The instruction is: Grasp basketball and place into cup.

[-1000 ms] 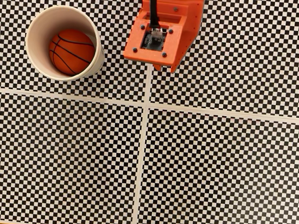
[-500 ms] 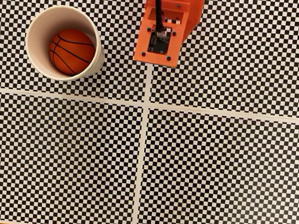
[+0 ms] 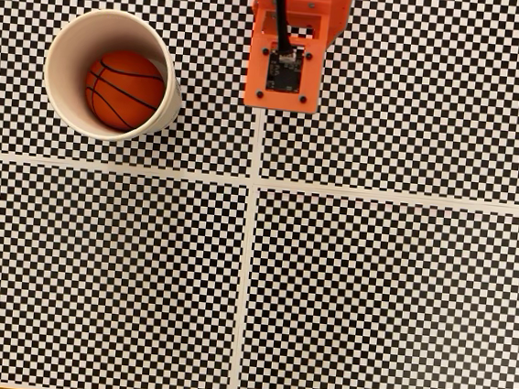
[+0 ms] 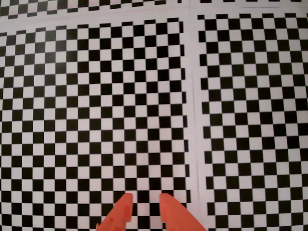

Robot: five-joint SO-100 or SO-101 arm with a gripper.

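Gripper: in the wrist view the gripper (image 4: 144, 199) enters from the bottom edge, its two orange fingertips (image 4: 122, 204) standing a narrow gap apart with nothing between them; only checkered surface (image 4: 96, 106) lies beneath.

Arm pose: in the fixed view the arm (image 3: 288, 41) reaches in from the top edge of the surface (image 3: 370, 288), near the middle of that edge, mostly to the right of the white seam between sheets. Its wrist camera board faces up; the fingertips are hidden under the body here.

Basketball: the basketball (image 3: 124, 90) sits inside the cup (image 3: 67, 47), low against the cup's bottom.

Cup: upright near the top-left corner of the surface, well apart from the arm.

Task state: judging by how things lie, the placement looks done.

Risk: little is left to go wrong. The main hazard would be a sideways swing of the arm toward the top-left corner, which could clip the light paper rim, tip the cup and let the ball roll out. A low retreat might also drag the fingertips across the paper sheets.
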